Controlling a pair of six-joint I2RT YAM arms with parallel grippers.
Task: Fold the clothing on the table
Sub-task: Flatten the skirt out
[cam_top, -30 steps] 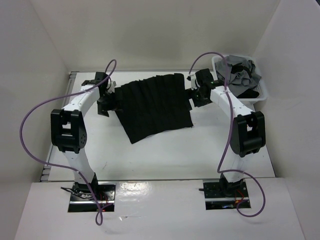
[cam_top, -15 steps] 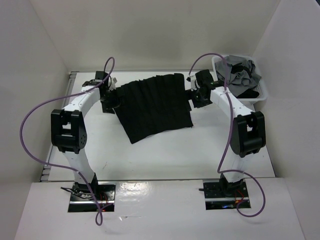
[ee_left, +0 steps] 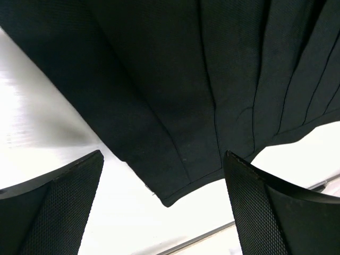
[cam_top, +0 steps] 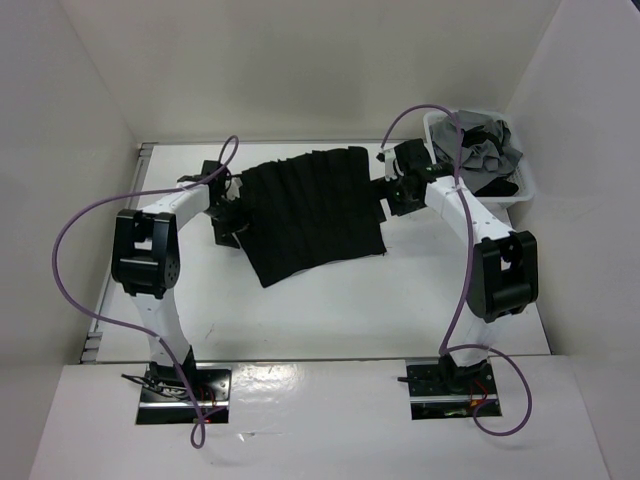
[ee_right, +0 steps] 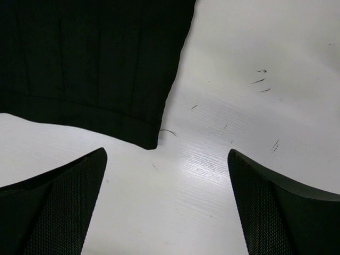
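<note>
You have the black pleated garment [cam_top: 310,210] lying spread flat on the far half of the white table [cam_top: 330,310], turned slightly askew. Your left gripper [ee_left: 163,159] has its jaws wide apart and holds nothing, poised over a corner on the garment's left edge. Your right gripper [ee_right: 167,154] is equally wide and empty, above a corner on the right edge and bare tabletop. A white basket [cam_top: 527,190] of grey and black clothes sits far right

Clothing [cam_top: 310,215]: spread flat on worktop [cam_top: 330,310], centre, toward the rear.
Basket [cam_top: 527,185]: far right corner of worktop, right of clothing, apart from it.
Heaped garments [cam_top: 480,150]: in basket.
</note>
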